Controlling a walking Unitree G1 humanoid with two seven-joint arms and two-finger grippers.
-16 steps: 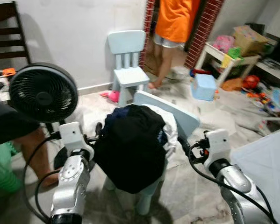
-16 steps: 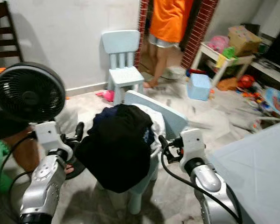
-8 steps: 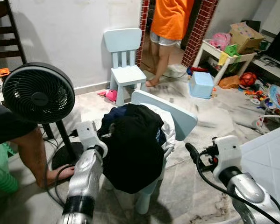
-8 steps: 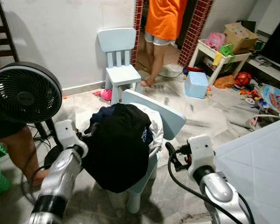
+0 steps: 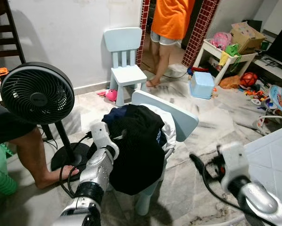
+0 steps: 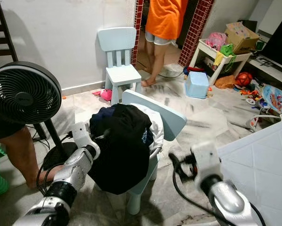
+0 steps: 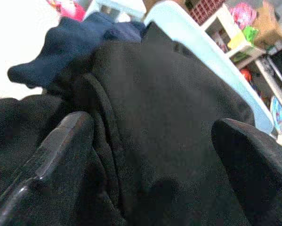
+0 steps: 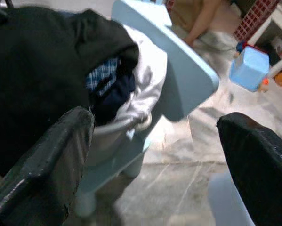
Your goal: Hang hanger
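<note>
The left gripper (image 7: 150,141) has been advanced from beside the pile until it is pressed against the black garment (image 5: 138,150) heaped on the near light-blue chair (image 5: 181,120). In the left wrist view its fingers (image 7: 60,146) are spread wide, with the black cloth lying between them and nothing clamped. Over the same interval the right gripper (image 8: 155,141) has been drawn away from the chair; it is now held low at the right, apart from the pile, with its fingers wide and empty. In the right wrist view a pale curved piece (image 8: 126,123) is seen under the white garment (image 8: 148,80) at the seat edge. It may be part of the hanger, but this cannot be confirmed. No rail or hook for hanging is identified.

The task is judged to be at its opening stage: the pile is being approached by the left arm, and a hold has not yet been made.

A standing fan (image 5: 37,94) and a person's bare leg (image 5: 35,157) are located just beside the left arm. A second person (image 5: 171,19) stands in the doorway behind a second small chair (image 5: 126,56).
</note>
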